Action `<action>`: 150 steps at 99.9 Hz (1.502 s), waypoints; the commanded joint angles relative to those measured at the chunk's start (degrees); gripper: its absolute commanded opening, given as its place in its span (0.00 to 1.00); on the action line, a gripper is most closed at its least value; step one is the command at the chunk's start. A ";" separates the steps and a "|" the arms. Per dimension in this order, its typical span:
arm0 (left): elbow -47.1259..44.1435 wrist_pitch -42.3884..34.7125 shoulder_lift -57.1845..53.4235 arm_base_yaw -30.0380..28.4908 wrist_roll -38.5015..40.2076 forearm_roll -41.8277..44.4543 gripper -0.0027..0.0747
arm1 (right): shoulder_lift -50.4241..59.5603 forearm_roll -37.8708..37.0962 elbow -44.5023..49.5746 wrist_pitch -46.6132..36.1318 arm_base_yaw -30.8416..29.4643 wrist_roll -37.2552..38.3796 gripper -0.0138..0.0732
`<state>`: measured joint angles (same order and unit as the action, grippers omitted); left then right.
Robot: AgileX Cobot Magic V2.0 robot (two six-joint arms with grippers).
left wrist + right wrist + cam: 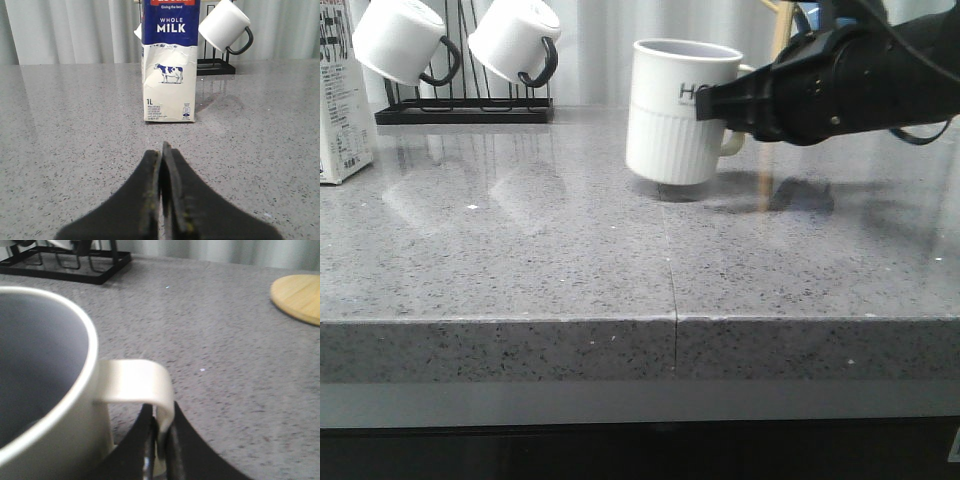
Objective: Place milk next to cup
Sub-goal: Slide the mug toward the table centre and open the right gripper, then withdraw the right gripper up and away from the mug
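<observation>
The cup [680,112], an off-white ribbed mug with black lettering, sits tilted and slightly raised above the counter at the middle back. My right gripper [725,100] is shut on the cup's handle [162,395]; the grey inside of the cup [35,360] shows at the left of the right wrist view. The milk [340,100] stands upright at the far left edge of the front view, partly cut off. In the left wrist view the milk [169,65] stands straight ahead of my left gripper [161,152], which is shut, empty and well short of the carton.
A black rack [465,105] with two small white mugs [400,40] with black handles stands at the back left. The round base of a wooden mug stand lies on the grey stone counter [570,250] behind the cup.
</observation>
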<state>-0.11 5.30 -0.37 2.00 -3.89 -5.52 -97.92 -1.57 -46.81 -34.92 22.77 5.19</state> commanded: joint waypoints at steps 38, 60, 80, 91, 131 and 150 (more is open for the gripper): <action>-2.38 -4.66 -1.83 0.02 0.36 -0.15 0.01 | -0.09 -0.19 -1.88 -3.80 0.96 1.00 0.37; -2.38 -4.66 -1.83 0.02 0.36 -0.15 0.01 | 0.62 -0.19 -1.60 -3.43 0.96 1.00 0.47; -2.38 -4.66 -1.83 0.02 0.36 -0.15 0.01 | 6.11 -0.19 1.76 -0.02 0.96 1.00 0.47; -2.38 -4.66 -1.83 0.02 0.36 -0.15 0.01 | 11.30 -0.19 5.06 2.82 0.96 1.00 0.43; -2.38 -4.66 -1.83 0.02 0.36 -0.15 0.01 | 38.29 -0.19 17.01 18.60 0.96 1.00 0.07; -2.38 -4.66 -1.83 0.02 0.36 -0.15 0.01 | 53.01 -0.19 17.70 34.92 0.96 1.06 0.07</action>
<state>-0.11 5.30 -0.37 2.00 -3.89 -5.52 -51.38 -1.57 -27.84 -4.01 23.69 6.28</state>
